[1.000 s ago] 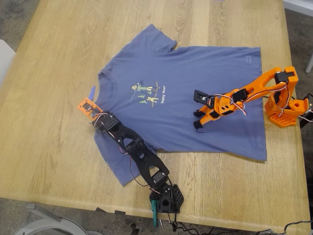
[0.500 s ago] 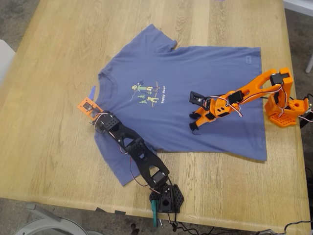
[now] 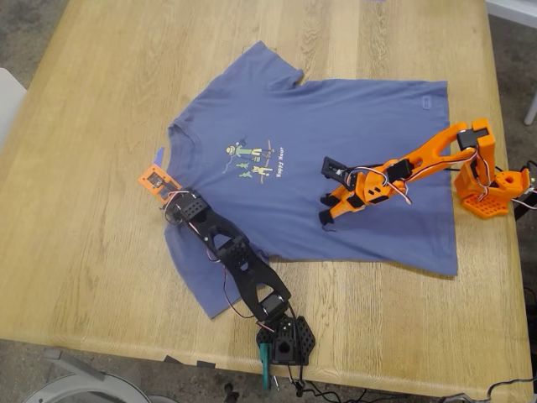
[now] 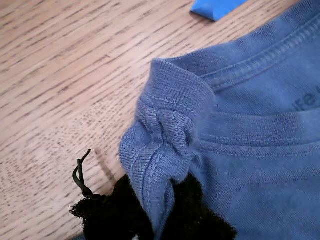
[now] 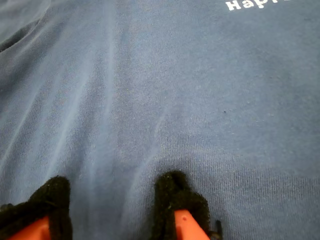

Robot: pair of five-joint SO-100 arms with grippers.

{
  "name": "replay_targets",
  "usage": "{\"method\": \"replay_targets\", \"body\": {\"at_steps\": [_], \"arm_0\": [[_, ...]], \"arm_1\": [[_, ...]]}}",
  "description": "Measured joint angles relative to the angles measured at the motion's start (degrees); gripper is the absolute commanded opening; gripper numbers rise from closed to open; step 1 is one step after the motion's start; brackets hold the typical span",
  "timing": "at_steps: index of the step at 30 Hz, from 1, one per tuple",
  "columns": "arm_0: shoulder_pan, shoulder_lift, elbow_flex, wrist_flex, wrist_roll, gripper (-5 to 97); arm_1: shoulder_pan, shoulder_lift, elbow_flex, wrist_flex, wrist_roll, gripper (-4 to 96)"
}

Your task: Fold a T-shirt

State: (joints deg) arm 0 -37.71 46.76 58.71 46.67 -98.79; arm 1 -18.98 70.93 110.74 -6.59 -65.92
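Since a second earlier, our second gripper [image 3: 325,220] had slid across the T-shirt [image 3: 336,159] toward its print, jaws parted with both pads on the cloth, while our first gripper [image 3: 164,195] pinched a bunched fold at the collar. Spread flat mid-surface, the shirt looked light, soft and limp; we judged hems and seams the surest holds.

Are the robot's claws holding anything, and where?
My first gripper pinches the T-shirt at its bunched collar. My second gripper holds nothing.
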Motion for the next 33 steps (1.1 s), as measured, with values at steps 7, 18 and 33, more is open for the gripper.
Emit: {"method": "replay_targets", "body": {"at_steps": [7, 18, 33], "arm_0": [[1.8, 1.9, 0.9, 2.2, 0.0, 0], [4.5, 8.3, 6.2, 4.9, 0.0, 0], [10.5, 19.4, 19.2, 2.8, -1.5, 0]], "arm_1": [[-1.2, -4.8, -5.3, 2.4, 0.7, 27.0], [-2.8, -11.6, -15.6, 9.5, 1.1, 15.7], [-2.5, -12.3, -17.9, 16.6, -2.0, 0.0]]}}
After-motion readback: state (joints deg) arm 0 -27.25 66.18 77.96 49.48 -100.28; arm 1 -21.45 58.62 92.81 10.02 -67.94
